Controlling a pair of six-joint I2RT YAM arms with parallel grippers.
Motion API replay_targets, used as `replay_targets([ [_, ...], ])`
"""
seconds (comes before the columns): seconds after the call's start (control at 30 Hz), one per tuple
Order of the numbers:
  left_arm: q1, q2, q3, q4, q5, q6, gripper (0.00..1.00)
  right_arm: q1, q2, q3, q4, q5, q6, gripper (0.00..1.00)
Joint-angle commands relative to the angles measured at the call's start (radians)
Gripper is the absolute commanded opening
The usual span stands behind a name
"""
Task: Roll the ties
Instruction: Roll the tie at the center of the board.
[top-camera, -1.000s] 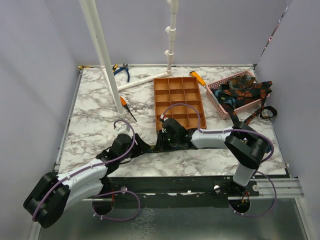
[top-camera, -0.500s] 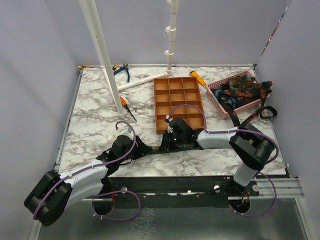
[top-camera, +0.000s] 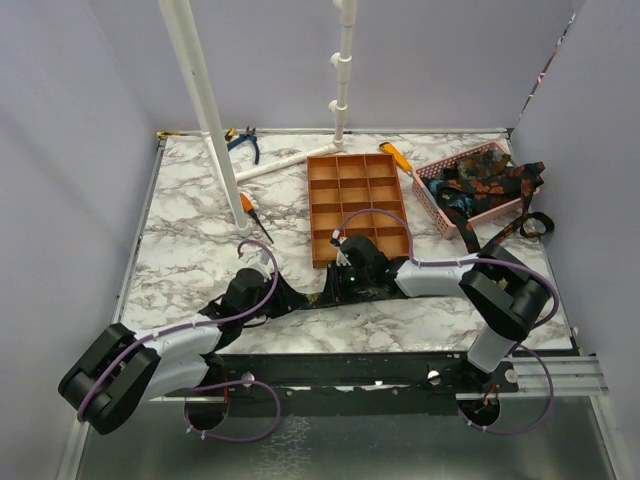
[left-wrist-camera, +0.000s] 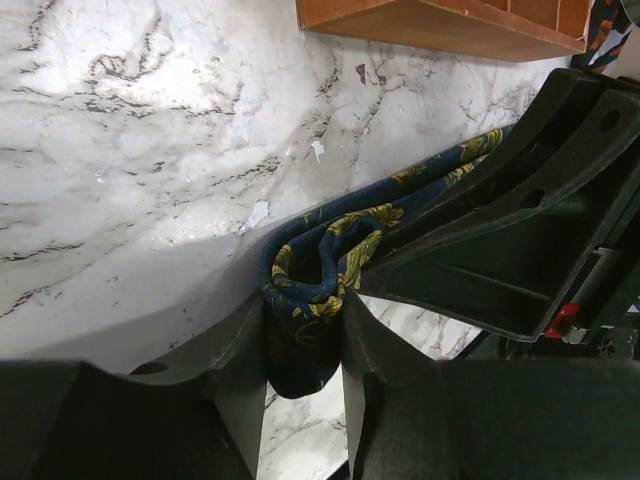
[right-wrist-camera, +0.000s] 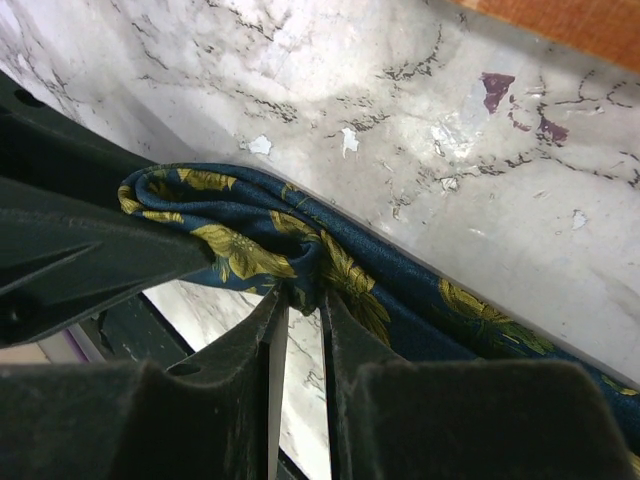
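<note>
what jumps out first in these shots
The left end effector and right end effector both pinch one navy tie with gold flowers, folded near the table's front edge. Farther back sit an orange tray and, to its right, a pink basket heaped with more ties.

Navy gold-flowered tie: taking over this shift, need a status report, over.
Left gripper shut on the looped end of the navy gold-flowered fabric tie. Right gripper pinching the same tie alongside. Orange plastic compartment tray close behind, not touching.
</note>
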Motion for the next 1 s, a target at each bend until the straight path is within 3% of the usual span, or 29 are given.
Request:
replay_targets([
  [0.0,0.003,-0.023,-0.025,0.013,0.034,-0.008,0.27,-0.008,-0.014,0.000,-0.091,0.006,-0.029,0.21],
  [0.23,0.003,-0.059,-0.024,-0.053,0.002,-0.015,0.08,-0.004,-0.085,0.041,-0.133,0.024,-0.021,0.31],
  [0.37,0.003,-0.105,-0.015,-0.123,-0.038,-0.013,0.00,0.009,-0.131,0.060,-0.142,0.047,-0.022,0.27],
  [0.97,0.001,-0.185,0.060,-0.363,-0.124,0.012,0.00,0.061,0.101,0.236,-0.246,0.086,0.006,0.00],
])
